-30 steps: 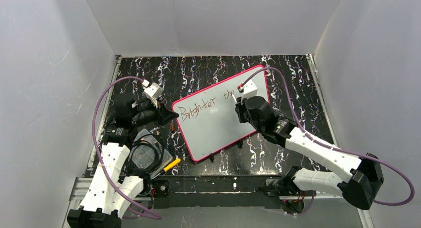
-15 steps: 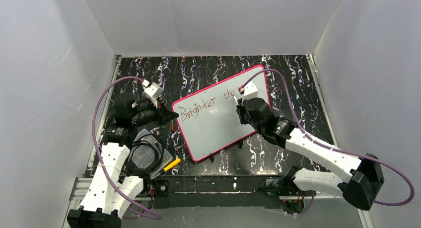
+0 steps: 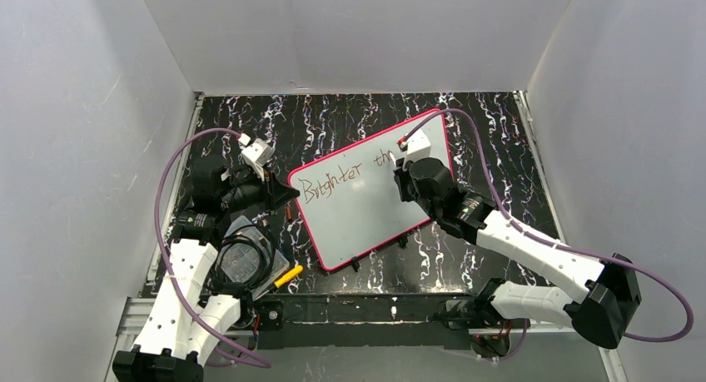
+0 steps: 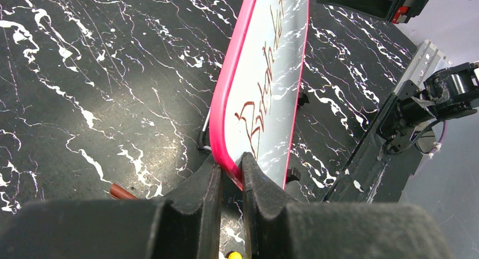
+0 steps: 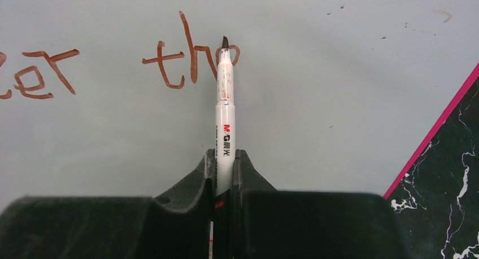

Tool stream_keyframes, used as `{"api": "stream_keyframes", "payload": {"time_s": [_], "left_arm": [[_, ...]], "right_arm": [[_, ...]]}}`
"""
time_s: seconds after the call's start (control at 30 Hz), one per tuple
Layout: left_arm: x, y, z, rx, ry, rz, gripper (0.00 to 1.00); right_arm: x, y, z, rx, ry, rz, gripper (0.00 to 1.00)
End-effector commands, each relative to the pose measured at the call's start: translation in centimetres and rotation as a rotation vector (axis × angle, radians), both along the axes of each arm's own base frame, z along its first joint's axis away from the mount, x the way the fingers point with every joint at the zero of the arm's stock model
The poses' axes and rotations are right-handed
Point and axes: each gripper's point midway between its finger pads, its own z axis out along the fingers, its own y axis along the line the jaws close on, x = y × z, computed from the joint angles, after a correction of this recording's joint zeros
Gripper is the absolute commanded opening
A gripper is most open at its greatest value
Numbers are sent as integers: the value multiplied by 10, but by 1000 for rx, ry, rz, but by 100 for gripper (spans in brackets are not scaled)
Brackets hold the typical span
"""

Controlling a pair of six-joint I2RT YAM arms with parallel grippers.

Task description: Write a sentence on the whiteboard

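Note:
The whiteboard (image 3: 358, 215), white with a pink-red frame, lies slanted on the dark marbled table. The sentence (image 3: 331, 182) in reddish-brown reads "Brighter th" plus a started letter (image 5: 233, 55). My left gripper (image 3: 285, 195) is shut on the board's left rim; the left wrist view shows its fingers (image 4: 230, 164) clamping the pink frame (image 4: 226, 129). Over the board's upper right, my right gripper (image 3: 398, 171) is shut on a white marker (image 5: 225, 118). The marker tip touches the board at the last stroke after "th".
A yellow-tipped object (image 3: 289, 275) and a clear tray of coiled black cable (image 3: 240, 262) lie near the left arm's base. A reddish-brown cap (image 4: 121, 191) lies on the table beside the left fingers. Small black clips (image 3: 355, 265) sit along the board's near edge.
My right gripper has shifted slightly up and left with the marker, now covering the end of the second word. The left gripper and the board have not moved.

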Motion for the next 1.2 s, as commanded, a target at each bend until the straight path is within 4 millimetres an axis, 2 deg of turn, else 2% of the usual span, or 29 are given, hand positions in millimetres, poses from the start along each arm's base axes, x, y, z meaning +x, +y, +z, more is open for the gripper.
{"api": "stream_keyframes", "payload": {"time_s": [0.0, 0.2, 0.37, 0.57, 0.9, 1.17], "left_arm": [[0, 5, -10, 61, -35, -12, 0], [-2, 4, -8, 57, -40, -15, 0], [-2, 4, -7, 55, -40, -14, 0], [-1, 4, -8, 56, -40, -13, 0], [-1, 4, -8, 58, -39, -12, 0], [-1, 5, -9, 59, -38, -10, 0]], "right_arm": [[2, -4, 2, 21, -7, -32, 1], [-6, -7, -14, 26, 41, -38, 1], [-9, -13, -16, 32, 44, -57, 1], [-4, -16, -4, 31, 13, -72, 1], [-2, -12, 42, 95, -97, -11, 1], [7, -10, 41, 70, -101, -8, 1]]}}
